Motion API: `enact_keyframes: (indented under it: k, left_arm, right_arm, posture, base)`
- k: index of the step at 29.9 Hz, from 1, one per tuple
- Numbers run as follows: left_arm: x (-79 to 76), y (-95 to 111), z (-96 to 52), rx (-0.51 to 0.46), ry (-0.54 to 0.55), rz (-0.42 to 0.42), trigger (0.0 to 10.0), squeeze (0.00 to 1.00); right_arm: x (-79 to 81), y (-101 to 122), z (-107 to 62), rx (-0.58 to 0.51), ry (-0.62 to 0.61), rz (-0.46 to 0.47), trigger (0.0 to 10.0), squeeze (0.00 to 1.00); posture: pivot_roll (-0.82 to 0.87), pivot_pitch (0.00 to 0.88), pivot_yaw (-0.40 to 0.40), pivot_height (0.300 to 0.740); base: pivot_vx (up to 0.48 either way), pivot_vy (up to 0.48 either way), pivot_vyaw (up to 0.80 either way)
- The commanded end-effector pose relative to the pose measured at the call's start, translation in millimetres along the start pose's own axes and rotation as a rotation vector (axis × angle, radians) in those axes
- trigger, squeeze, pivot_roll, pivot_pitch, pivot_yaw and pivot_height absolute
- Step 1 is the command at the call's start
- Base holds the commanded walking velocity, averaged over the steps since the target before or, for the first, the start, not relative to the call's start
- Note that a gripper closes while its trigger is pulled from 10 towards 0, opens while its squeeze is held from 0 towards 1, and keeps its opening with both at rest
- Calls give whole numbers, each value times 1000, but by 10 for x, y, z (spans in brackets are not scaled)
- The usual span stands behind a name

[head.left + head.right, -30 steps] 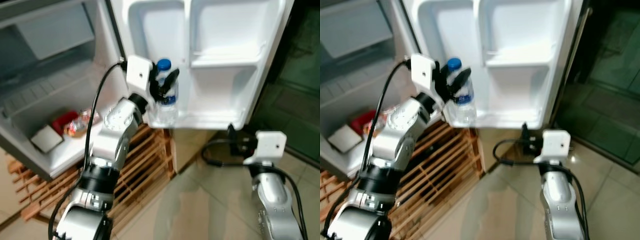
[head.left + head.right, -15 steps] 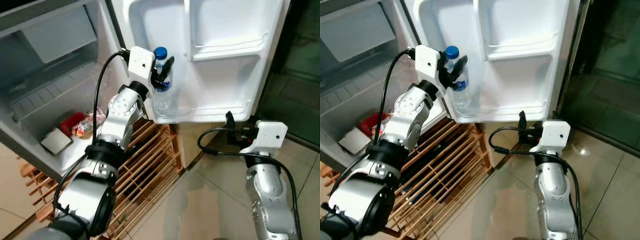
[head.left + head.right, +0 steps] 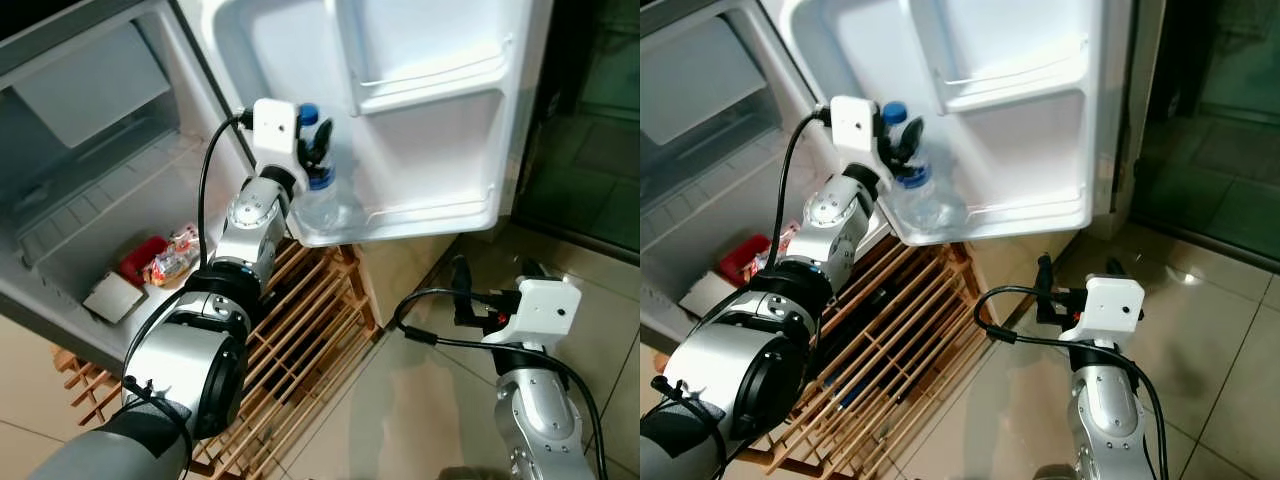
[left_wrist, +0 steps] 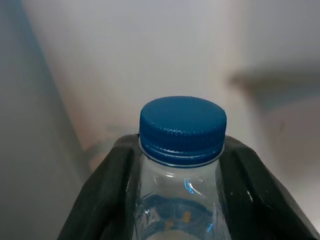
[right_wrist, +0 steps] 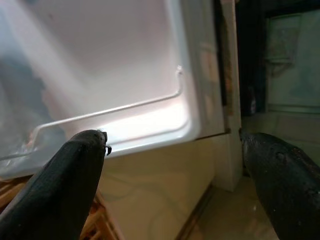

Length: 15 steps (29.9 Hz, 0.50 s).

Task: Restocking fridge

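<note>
Bottle [image 3: 322, 200]: clamped at the neck by my left pincer [image 3: 311, 143], base in door shelf [image 3: 420, 215] (seat upright before letting go). Right pincer [image 5: 175, 187]: apart, idle.

Upright blue-capped bottle [image 3: 318, 190] in door shelf [image 3: 400, 222]

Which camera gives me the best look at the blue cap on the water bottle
The left wrist view: the blue cap sits close and sharp, with the left gripper on the water bottle just below it. In both eye views the cap is small and partly hidden behind the gripper.
</note>
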<state>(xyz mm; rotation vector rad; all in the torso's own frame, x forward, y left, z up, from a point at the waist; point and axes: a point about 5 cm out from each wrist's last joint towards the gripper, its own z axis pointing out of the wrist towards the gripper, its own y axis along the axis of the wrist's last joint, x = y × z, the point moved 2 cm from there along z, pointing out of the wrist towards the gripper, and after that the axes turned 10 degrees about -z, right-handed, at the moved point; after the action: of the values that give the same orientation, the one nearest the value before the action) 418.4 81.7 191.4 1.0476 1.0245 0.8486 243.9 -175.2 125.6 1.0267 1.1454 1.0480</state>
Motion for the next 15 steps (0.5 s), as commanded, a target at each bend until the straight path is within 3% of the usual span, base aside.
enact_keyframes:
  k: [1,10,13,14,15]
  left_arm:
    - [170,4,-31,0,73,-12,10000,0]
    - [224,-127,-66,44,152,-50,10000,0]
    - [242,-194,-92,60,180,-106,10000,0]
    - [264,-212,-103,63,200,-143,10000,1000]
    - [275,-222,-108,64,212,-166,10000,1000]
  right_arm:
    - [23,51,-10,-5,-1,9,10000,0]
    - [-8,67,10,6,49,-17,10000,0]
    - [-11,77,46,5,71,-27,10000,0]
    - [-7,82,57,5,76,-28,10000,0]
    - [-7,84,64,5,79,-29,10000,0]
  posture:
    - [-325,101,324,740]
    - [-316,96,241,740]
    - [-316,89,219,740]
    - [-315,87,214,740]
    - [-315,86,211,740]
  base:
    - [0,0,0]
    - [0,0,0]
    - [0,0,0]
    - [0,0,0]
    - [0,0,0]
